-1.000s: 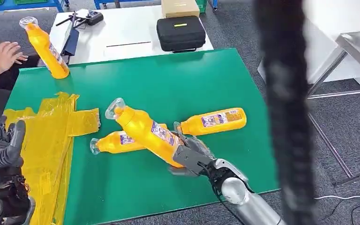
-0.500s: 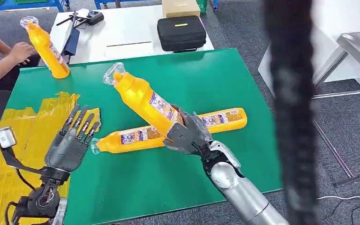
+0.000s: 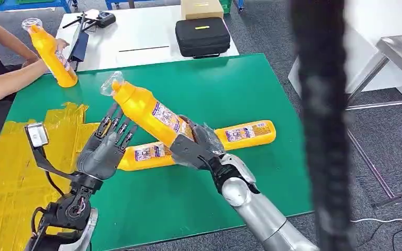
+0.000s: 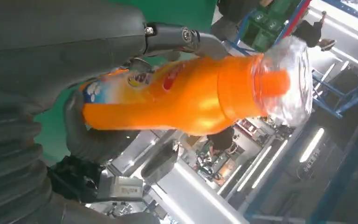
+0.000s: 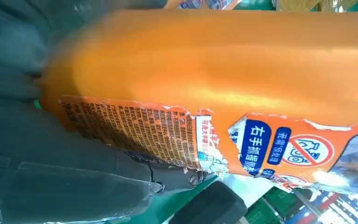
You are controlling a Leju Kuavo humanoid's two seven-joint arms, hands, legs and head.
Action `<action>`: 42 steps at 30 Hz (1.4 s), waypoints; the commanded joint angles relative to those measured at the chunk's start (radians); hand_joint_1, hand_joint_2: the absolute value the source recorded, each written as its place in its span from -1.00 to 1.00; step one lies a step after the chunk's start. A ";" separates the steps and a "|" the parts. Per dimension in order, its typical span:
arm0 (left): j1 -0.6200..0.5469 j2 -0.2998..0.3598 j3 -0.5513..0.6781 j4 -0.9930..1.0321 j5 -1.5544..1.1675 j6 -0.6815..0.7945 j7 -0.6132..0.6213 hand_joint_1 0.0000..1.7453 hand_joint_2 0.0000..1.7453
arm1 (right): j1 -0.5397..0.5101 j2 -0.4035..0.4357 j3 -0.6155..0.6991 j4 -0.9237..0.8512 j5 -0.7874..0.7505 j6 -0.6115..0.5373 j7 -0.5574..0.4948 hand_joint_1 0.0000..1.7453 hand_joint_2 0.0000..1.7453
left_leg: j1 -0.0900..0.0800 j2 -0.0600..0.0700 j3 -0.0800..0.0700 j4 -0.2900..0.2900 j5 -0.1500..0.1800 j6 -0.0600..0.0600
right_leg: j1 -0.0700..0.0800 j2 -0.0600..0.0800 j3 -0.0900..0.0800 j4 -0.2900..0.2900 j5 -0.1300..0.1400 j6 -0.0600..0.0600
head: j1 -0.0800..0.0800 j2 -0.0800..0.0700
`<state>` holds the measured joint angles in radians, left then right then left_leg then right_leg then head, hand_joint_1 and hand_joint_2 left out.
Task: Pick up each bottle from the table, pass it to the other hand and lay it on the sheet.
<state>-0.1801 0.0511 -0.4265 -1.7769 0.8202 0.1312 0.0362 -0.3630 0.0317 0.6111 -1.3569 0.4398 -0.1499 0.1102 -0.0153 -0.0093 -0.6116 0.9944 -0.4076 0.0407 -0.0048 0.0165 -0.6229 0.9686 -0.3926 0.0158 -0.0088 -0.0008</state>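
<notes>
Head view, near to far: left hand (image 3: 104, 151) raised over the table's near left, fingers spread wide, holding nothing, palm turned toward the lifted bottle (image 3: 145, 111) — close beside its neck end, contact not clear. Right hand (image 3: 194, 149) grips that bottle at its base end, the bottle tilted up and leftward, clear cap (image 3: 108, 83) at the top. Left wrist view has the bottle (image 4: 186, 95) just past the thumb, not yet enclosed.

Risks, as I judge them: the grip sits low on the base, so the long cap end can swing or slip if the right hand lets go before the left closes. A left hand closing off-centre on the neck could knock the bottle down onto the two bottles lying on the green table (image 3: 230, 89) — one (image 3: 146, 152) just below the hands, one (image 3: 246, 133) beyond the right hand — and roll them. Yellow sheet (image 3: 15, 167) lies at the left, crumpled; a bottle laid there could roll on the folds.

Farther back, a person's hand (image 3: 57, 49) is behind an upright bottle (image 3: 52, 55) at the far left corner — reaching there risks a collision.
</notes>
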 commanded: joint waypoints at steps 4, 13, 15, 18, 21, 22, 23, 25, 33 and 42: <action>-0.140 0.009 -0.081 0.147 -0.197 0.146 -0.056 -1.00 1.00 | -0.085 0.017 0.168 0.108 0.085 0.002 0.030 1.00 1.00 | 0.001 0.000 0.003 0.000 -0.001 -0.003 | 0.001 -0.001 0.003 0.000 -0.001 0.000 | 0.000 0.000; -0.162 -0.002 -0.123 0.205 -0.281 0.212 -0.048 -1.00 1.00 | -0.127 0.061 0.258 0.146 0.155 -0.001 0.057 1.00 1.00 | 0.001 0.000 0.004 0.000 -0.001 -0.003 | 0.001 -0.001 0.004 0.000 -0.002 0.000 | 0.000 0.000; -0.163 -0.003 -0.127 0.209 -0.280 0.213 -0.046 -1.00 1.00 | -0.133 0.059 0.264 0.150 0.154 0.001 0.057 1.00 1.00 | 0.001 0.001 0.002 0.000 -0.001 -0.002 | 0.001 -0.001 0.002 0.000 -0.001 0.000 | 0.000 0.000; -0.179 -0.012 -0.150 0.237 -0.275 0.214 -0.034 -1.00 1.00 | -0.157 0.076 0.304 0.174 0.153 0.000 0.057 1.00 1.00 | 0.001 0.000 0.002 0.000 -0.001 -0.002 | 0.001 -0.001 0.002 0.000 -0.001 0.000 | 0.000 0.000; -0.205 -0.029 -0.167 0.267 -0.264 0.217 -0.028 -1.00 1.00 | -0.176 0.106 0.353 0.213 0.147 0.006 0.064 1.00 1.00 | 0.001 0.000 0.005 0.001 -0.003 -0.004 | 0.001 -0.002 0.005 0.001 -0.003 0.000 | 0.000 0.000; -0.212 -0.037 -0.168 0.273 -0.246 0.220 -0.020 -1.00 1.00 | -0.181 0.114 0.374 0.223 0.144 0.008 0.063 1.00 1.00 | 0.001 0.000 0.004 0.001 -0.002 -0.004 | 0.001 -0.002 0.005 0.001 -0.002 0.000 | 0.000 0.000; -0.215 -0.041 -0.169 0.277 -0.237 0.219 -0.016 -1.00 1.00 | -0.183 0.117 0.382 0.227 0.143 0.009 0.064 1.00 1.00 | 0.001 0.000 0.003 0.000 -0.001 -0.003 | 0.001 -0.001 0.003 0.001 -0.002 0.000 | 0.000 0.000; -0.224 -0.042 -0.181 0.286 -0.192 0.212 -0.006 -1.00 1.00 | -0.193 0.126 0.406 0.245 0.120 -0.001 0.069 1.00 1.00 | 0.001 0.000 0.004 0.000 -0.002 -0.004 | 0.001 -0.002 0.005 0.000 -0.002 -0.001 | -0.001 0.000; -0.230 -0.033 -0.201 0.287 -0.147 0.203 -0.032 1.00 1.00 | -0.202 0.101 0.402 0.268 0.084 -0.031 0.067 1.00 1.00 | 0.001 -0.002 0.002 0.000 -0.001 -0.003 | 0.001 -0.003 0.002 0.000 -0.002 0.000 | 0.000 0.000; -0.239 -0.032 -0.204 0.289 -0.129 0.220 -0.047 1.00 1.00 | -0.200 0.098 0.413 0.280 0.072 -0.021 0.068 1.00 1.00 | 0.001 -0.001 -0.001 0.000 0.000 -0.002 | 0.001 -0.003 0.000 0.000 -0.001 0.000 | 0.000 0.000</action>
<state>-0.3276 0.0370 -0.5421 -1.5484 0.6783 0.3468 -0.0092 -0.5383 0.1255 0.9022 -1.1623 0.5173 -0.1930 0.1885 -0.0154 -0.0088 -0.6139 0.9946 -0.4069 0.0405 -0.0048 0.0166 -0.6258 0.9688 -0.3924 0.0158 -0.0092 -0.0008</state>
